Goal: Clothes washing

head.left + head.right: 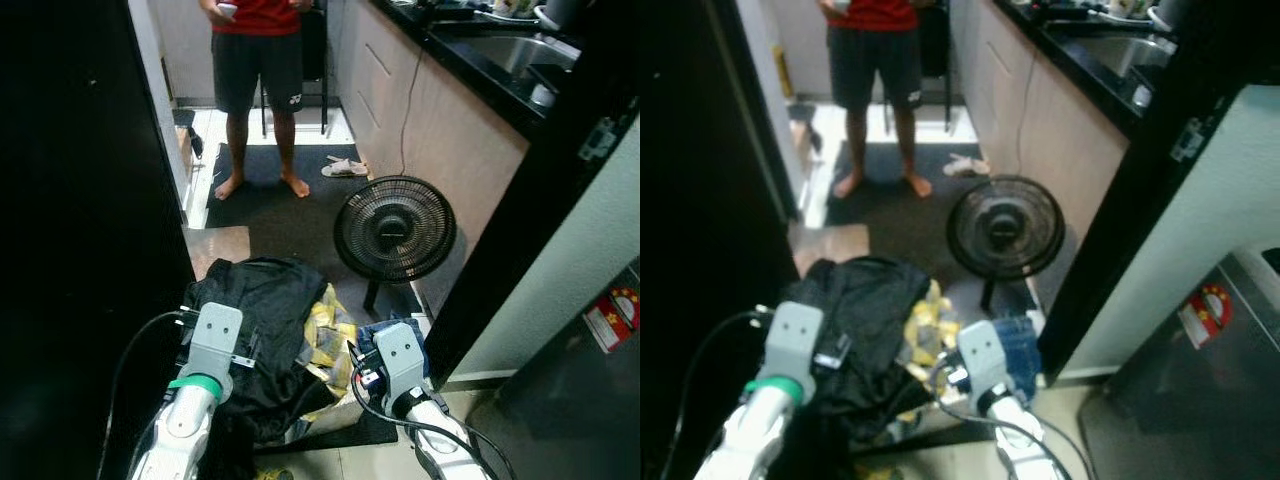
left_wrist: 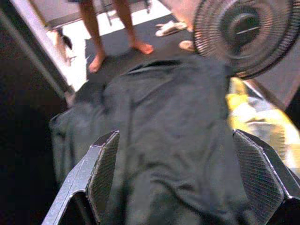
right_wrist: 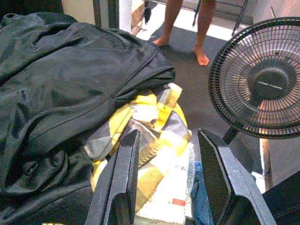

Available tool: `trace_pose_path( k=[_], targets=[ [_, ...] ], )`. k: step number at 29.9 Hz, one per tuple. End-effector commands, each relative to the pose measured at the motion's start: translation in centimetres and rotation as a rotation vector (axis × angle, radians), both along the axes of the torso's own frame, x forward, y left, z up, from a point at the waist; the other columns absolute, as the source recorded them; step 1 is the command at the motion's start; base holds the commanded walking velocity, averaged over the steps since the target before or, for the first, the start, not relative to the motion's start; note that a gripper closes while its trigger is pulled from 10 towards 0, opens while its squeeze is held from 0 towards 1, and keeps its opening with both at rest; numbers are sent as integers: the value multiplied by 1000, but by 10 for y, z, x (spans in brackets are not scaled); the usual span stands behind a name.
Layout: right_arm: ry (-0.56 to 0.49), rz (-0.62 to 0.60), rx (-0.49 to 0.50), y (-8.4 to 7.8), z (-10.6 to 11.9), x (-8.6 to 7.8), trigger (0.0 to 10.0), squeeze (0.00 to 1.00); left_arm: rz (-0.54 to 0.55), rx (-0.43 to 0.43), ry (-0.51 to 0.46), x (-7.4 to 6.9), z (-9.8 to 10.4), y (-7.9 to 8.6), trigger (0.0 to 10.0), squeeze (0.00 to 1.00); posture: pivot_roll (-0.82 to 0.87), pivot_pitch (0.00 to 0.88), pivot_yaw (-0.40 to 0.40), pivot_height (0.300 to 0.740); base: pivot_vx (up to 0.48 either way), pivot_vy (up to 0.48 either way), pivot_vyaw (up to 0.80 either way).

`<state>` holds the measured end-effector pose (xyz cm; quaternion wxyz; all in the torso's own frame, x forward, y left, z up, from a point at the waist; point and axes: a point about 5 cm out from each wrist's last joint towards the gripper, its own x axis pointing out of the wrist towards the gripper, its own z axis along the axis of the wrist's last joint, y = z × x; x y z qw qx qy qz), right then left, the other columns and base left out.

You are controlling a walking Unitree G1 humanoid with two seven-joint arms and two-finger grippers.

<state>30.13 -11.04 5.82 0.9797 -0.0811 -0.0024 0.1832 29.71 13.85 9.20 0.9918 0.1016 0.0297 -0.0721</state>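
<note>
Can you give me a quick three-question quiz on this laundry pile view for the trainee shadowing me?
1. True or false: the left gripper is open above the black garment.
2. What lies just beside the black garment, under the right gripper?
A. a white towel
B. a yellow patterned cloth
C. a red shirt
3. What stands on the dark mat between the clothes pile and the person?

Key
1. True: its fingers are spread wide over the garment, holding nothing.
2. B; blue denim also peeks out near that gripper.
3. A black floor fan, close to the cabinet front.
</note>
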Motion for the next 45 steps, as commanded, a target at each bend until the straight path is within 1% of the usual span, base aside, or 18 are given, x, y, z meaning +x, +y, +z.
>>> trace_pose_path(
  k=[1, 3, 11, 16, 30, 35, 39, 41, 45],
  targets=[
    [15, -2, 0, -1, -5, -3, 10000, 0, 10, 18, 17, -2, -4, 5, 10000, 0, 49, 72, 3, 740, 0, 0, 0],
    [13, -3, -1, -1, -5, -3, 10000, 0, 12, 40, 2, -2, -4, 5, 10000, 0, 48, 72, 4, 740, 0, 0, 0],
    [12, -1, 1, 0, -4, -3, 10000, 0, 5, 55, -18, -1, -1, 4, 10000, 0, 52, 73, 5, 740, 0, 0, 0],
    [12, 1, 1, 1, -4, -3, 10000, 0, 0, 69, -19, -1, -1, 3, 10000, 0, 51, 74, 4, 740, 0, -395, 0],
    [12, 0, 0, 0, -5, -3, 10000, 0, 5, 76, -23, -1, -1, 3, 10000, 0, 51, 74, 3, 740, 0, -371, 0],
    [13, 2, -1, 0, -5, -3, 10000, 0, -1, 46, -32, -1, 1, 2, 10000, 0, 51, 73, 1, 740, 0, 0, 0],
    [-4, 20, -10, 2, -2, -2, 10000, 0, 0, 55, -41, -1, 2, 3, 10000, 0, 51, 70, 1, 740, 79, 79, 0],
    [-15, 27, -34, 2, -1, -2, 10000, 0, 4, 57, -36, 0, 1, 3, 10000, 0, 50, 68, 1, 740, 349, 330, 741],
    [-17, 29, -40, 2, -1, -2, 10000, 0, 4, 55, -37, 0, 2, 3, 10000, 0, 51, 66, 1, 740, 364, 311, 750]
  ],
)
